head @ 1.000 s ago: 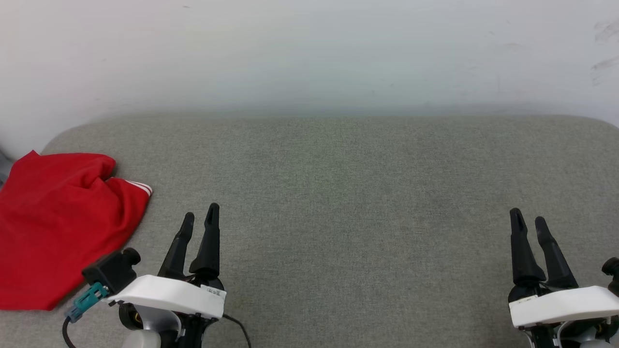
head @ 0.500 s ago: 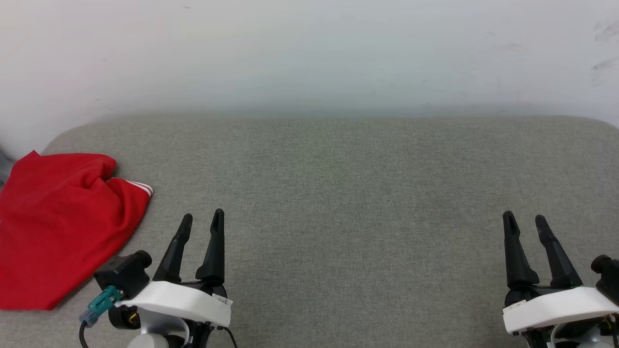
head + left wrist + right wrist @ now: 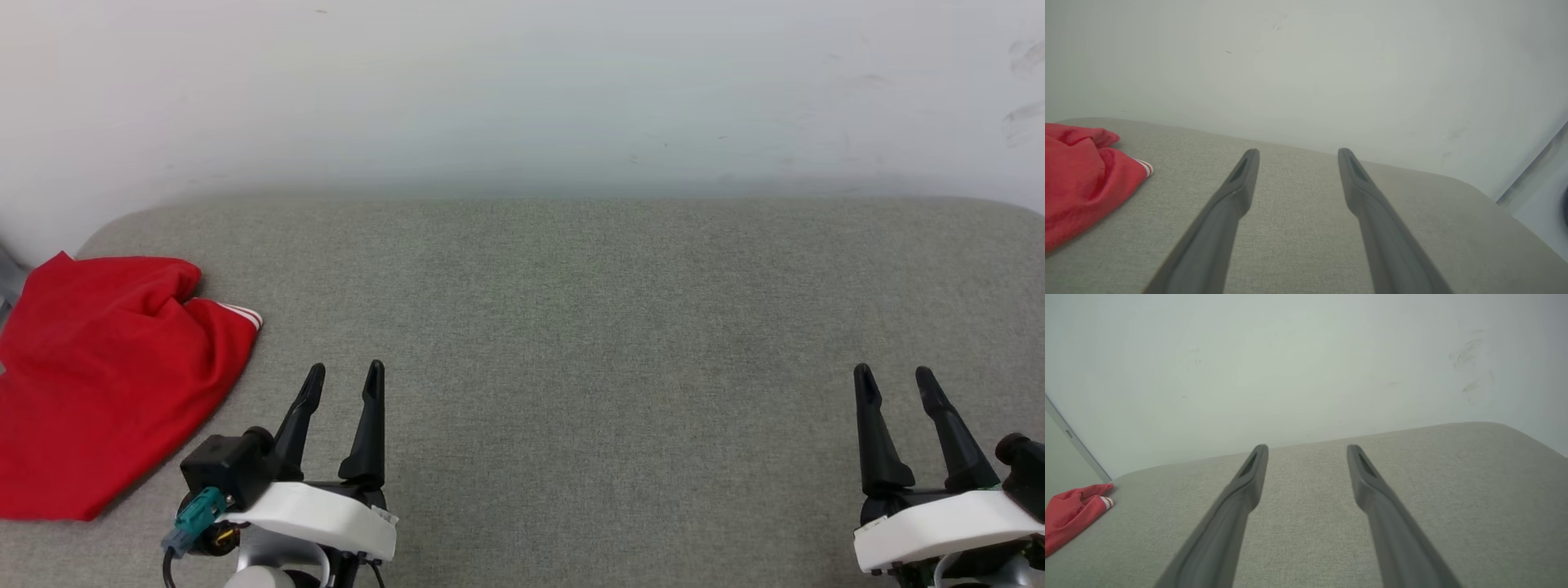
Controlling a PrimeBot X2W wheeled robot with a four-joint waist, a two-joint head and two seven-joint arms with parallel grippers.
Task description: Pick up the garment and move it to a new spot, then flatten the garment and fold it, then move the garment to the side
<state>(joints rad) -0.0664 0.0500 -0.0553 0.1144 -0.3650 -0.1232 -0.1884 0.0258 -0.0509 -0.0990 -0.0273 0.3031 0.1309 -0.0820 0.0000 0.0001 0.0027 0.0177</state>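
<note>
Found left claw (image 3: 346, 370) and right claw (image 3: 893, 373) drawn back, both spread and empty; garment (image 3: 106, 384) left aside, folded. Judged task essentially complete.

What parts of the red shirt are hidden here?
Head view: the shirt is bunched up, its own folds hiding much; left edge cuts off its side.
Left wrist view: left edge cuts it off.
Right wrist view: small, far off, cut by left edge.
</note>
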